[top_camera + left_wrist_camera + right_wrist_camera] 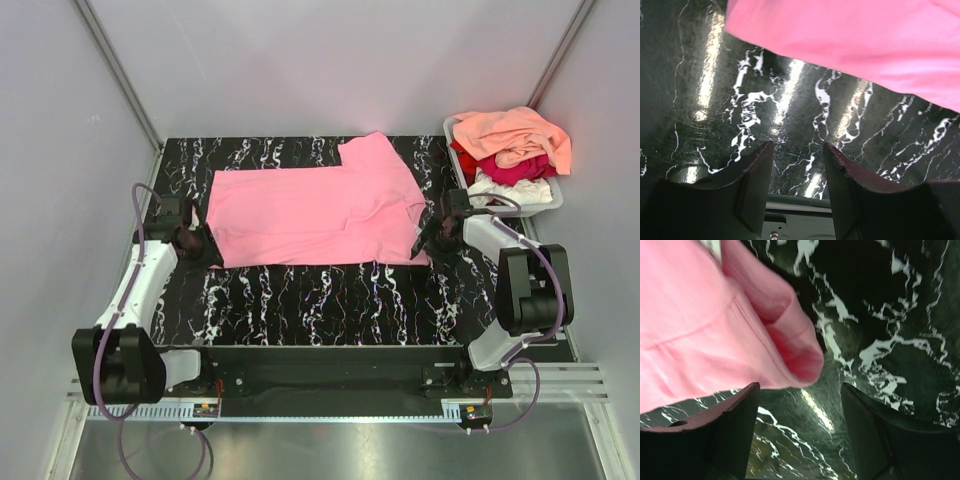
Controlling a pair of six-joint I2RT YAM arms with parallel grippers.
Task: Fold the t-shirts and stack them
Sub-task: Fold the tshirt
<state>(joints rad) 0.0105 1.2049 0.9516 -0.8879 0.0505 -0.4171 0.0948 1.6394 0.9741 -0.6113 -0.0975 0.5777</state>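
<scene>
From above, I'm seeing the pink t-shirt [310, 210] lying partly folded on the worktop [300, 300], with the left claw [195, 240] sitting at its left edge and the right claw [432, 238] at its right. The other tees [515, 140] are heaping in the grey tub [553, 205].

On the left wrist view, that claw's fingers [755, 165] are standing apart, gripping nothing, with the pink t-shirt [850, 40] lying just beyond them.

On the right wrist view, the jaws are gaping wide and empty, the pink t-shirt [700, 330] ending just ahead of them.

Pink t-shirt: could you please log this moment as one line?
pink t-shirt: lying partly folded | left gripper: open, empty | right gripper: open, empty, at shirt's edge
</scene>
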